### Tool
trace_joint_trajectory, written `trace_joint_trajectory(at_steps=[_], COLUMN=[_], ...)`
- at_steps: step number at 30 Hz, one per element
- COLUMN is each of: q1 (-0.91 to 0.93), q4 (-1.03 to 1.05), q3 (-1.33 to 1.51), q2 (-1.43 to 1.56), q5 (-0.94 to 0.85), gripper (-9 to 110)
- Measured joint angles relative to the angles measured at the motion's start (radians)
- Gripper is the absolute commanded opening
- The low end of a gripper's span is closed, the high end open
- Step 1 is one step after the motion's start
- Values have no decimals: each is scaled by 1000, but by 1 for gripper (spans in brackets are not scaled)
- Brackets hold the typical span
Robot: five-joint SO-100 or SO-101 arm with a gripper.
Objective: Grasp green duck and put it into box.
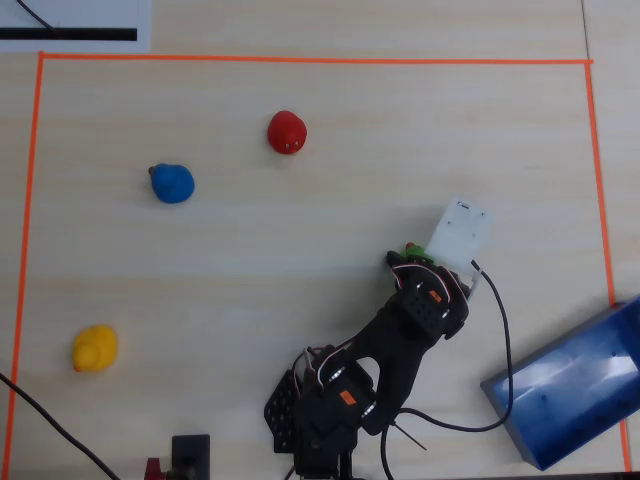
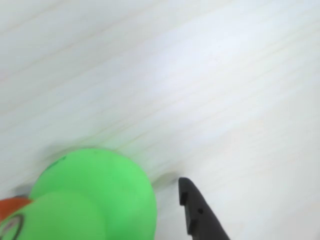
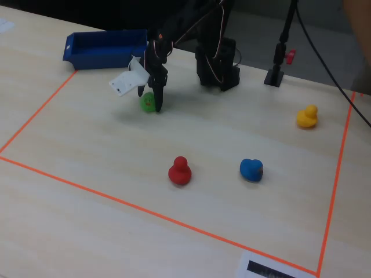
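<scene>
In the overhead view, the arm is covering nearly all of the duck [image 1: 411,249], leaving only a green sliver showing at the far tip of the claw [image 1: 420,258]. The box [image 1: 575,395] is sitting well apart at the near right edge, across the orange tape [image 1: 300,59]. The risk, I judge, is the round toy slipping out or rolling away if the fingers are closing off-centre.

In the wrist view, the duck [image 2: 95,200] is filling the lower left, its orange beak poking out at the left edge. One dark fingertip [image 2: 197,210] is standing just to its right, with a thin gap between them. The other finger is out of frame, so a lopsided pinch could be pushing the duck left.

In the fixed view, the claw [image 3: 152,99] is hanging over the duck [image 3: 148,102], its dark fingers appearing to straddle it. The box [image 3: 104,47] is lying far left, behind it. The jaws are looking parted around the duck and not yet clamped.
</scene>
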Motion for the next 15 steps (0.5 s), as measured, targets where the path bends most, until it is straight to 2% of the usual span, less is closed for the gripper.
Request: trace_joint_trajectory(at_steps=[4,15], q1=[6,28], q4=[-5,-25], q3=[-32,-80], q2=[-26,-41], q5=[-31,-40], gripper=[10,4])
